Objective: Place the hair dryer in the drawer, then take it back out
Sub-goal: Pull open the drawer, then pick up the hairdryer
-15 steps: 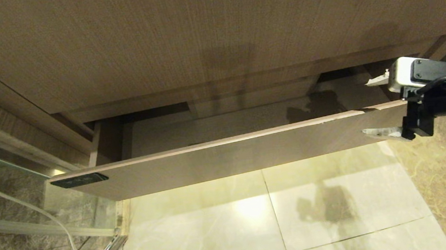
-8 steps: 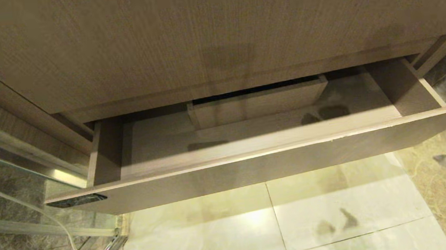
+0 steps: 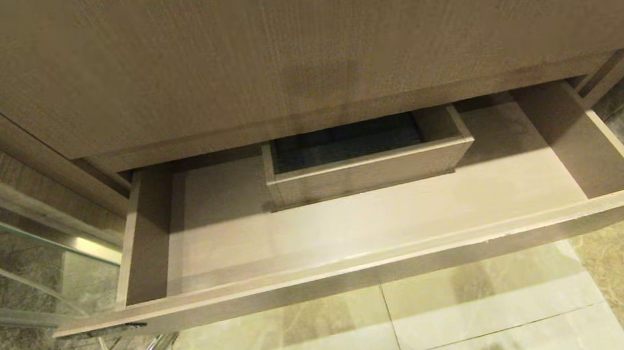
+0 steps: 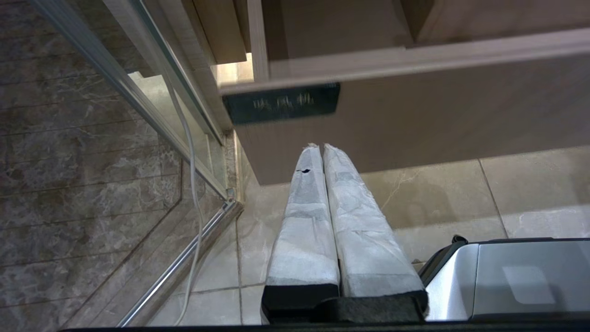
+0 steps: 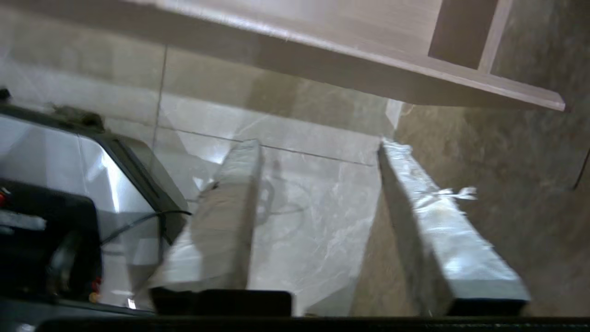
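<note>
Above pale floor tiles (image 3: 465, 309), beige drawer (image 3: 357, 277) gapes; right tool (image 5: 318, 147) spread, left tool (image 4: 321, 147) pressed together.

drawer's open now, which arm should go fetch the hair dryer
Probably right: the right gripper hangs open and empty off the drawer corner. The left gripper sits shut below the label. No hair dryer is in view.

Drawer (image 3: 356, 263) pulled out over pale tile floor (image 3: 478, 320), w/ boxed cut-out (image 3: 367, 172) at back.

Head camera looks steeply down into the drawer (image 3: 353, 234); both wrist cameras (low, nearer) share its front.
</note>
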